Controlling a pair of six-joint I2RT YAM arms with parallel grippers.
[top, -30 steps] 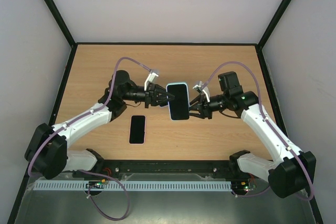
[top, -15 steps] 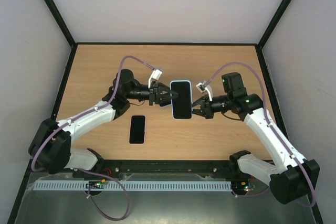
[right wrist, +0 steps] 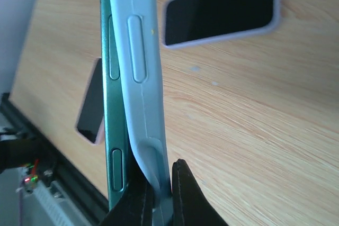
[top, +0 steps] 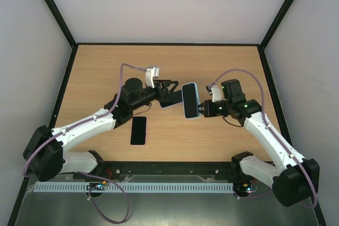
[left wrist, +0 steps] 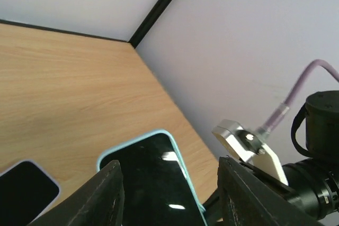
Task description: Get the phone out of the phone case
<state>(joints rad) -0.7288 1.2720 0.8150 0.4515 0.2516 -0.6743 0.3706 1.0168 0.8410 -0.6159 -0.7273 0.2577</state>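
Note:
A black-screened phone in a light blue case [top: 190, 100] is held off the table, tilted on edge. My right gripper [top: 203, 108] is shut on the case's rim. In the right wrist view the case [right wrist: 142, 72] bends away from the green phone edge [right wrist: 113, 104] near my right gripper [right wrist: 161, 194]. My left gripper [top: 172, 92] is open at the phone's left side. In the left wrist view the phone [left wrist: 153, 178] lies between the spread fingers [left wrist: 108, 197] of my left gripper [left wrist: 169, 202].
A phone in a lavender case [top: 139, 129] lies on the table near the front. Another lavender-cased phone [right wrist: 222, 6] lies under the left gripper, also showing in the left wrist view [left wrist: 24, 186]. The black rail [top: 169, 170] runs along the near edge.
The right gripper has carried the cased phone to the right and tipped it on edge. The left gripper has shifted toward the back and its jaws stand wider.

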